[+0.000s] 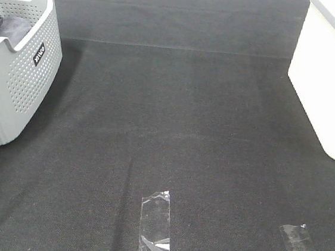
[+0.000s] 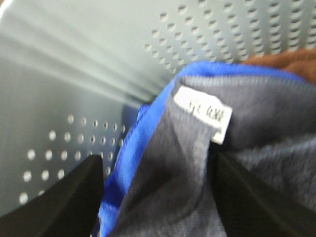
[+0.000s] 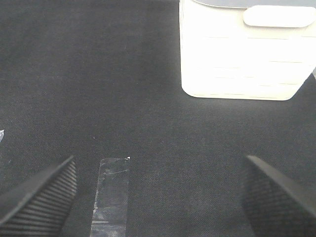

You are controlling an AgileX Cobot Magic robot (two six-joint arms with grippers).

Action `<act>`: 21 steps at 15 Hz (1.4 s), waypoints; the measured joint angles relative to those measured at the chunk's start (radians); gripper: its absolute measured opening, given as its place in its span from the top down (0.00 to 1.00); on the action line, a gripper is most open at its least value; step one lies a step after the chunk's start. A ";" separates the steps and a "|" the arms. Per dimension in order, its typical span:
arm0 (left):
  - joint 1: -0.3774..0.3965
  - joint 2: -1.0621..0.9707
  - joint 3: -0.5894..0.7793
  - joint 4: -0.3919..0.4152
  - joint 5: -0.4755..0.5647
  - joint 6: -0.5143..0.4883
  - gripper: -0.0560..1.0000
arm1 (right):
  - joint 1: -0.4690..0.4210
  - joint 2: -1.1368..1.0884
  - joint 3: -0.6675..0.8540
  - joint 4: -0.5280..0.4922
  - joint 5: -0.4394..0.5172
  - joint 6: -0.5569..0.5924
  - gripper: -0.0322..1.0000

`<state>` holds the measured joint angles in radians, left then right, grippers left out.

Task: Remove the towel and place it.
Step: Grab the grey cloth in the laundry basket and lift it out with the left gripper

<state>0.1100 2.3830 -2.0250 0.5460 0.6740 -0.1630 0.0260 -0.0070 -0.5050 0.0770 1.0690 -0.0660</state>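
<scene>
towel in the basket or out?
In. The towel lies bunched beside a blue cloth, against the perforated inner wall of the basket.

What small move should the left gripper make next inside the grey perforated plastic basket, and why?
Probably close the left gripper on the greyish-purple terry towel. Its open jaws straddle the towel's fold near the white sewn label, yet the bright blue cloth edge lies beside one finger, so I would pinch only the grey layer.

The middle of the surface (image 1: 173, 132) lies open, with flat tape strips (image 1: 156, 223) at the front. A basket (image 1: 22, 80) blocks the far left, a white bin (image 1: 328, 82) the far right; inside the basket the towel (image 2: 173, 187) crowds the wall.
</scene>
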 joint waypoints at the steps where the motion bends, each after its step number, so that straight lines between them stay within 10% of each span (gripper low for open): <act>1: 0.000 0.000 0.000 0.000 -0.018 0.000 0.39 | 0.000 0.000 0.000 0.001 0.000 0.000 0.16; 11: 0.000 0.028 0.000 0.005 -0.075 0.019 0.55 | 0.000 0.000 0.000 0.001 0.000 0.000 0.16; 14: 0.000 0.028 0.000 0.036 -0.080 0.020 0.93 | 0.000 0.000 0.000 0.001 0.000 0.000 0.16; 21: 0.000 -0.030 0.000 0.079 -0.084 0.011 0.95 | 0.000 0.000 0.000 0.001 0.000 0.000 0.16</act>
<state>0.1100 2.3530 -2.0250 0.6250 0.5900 -0.1520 0.0260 -0.0070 -0.5050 0.0780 1.0690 -0.0660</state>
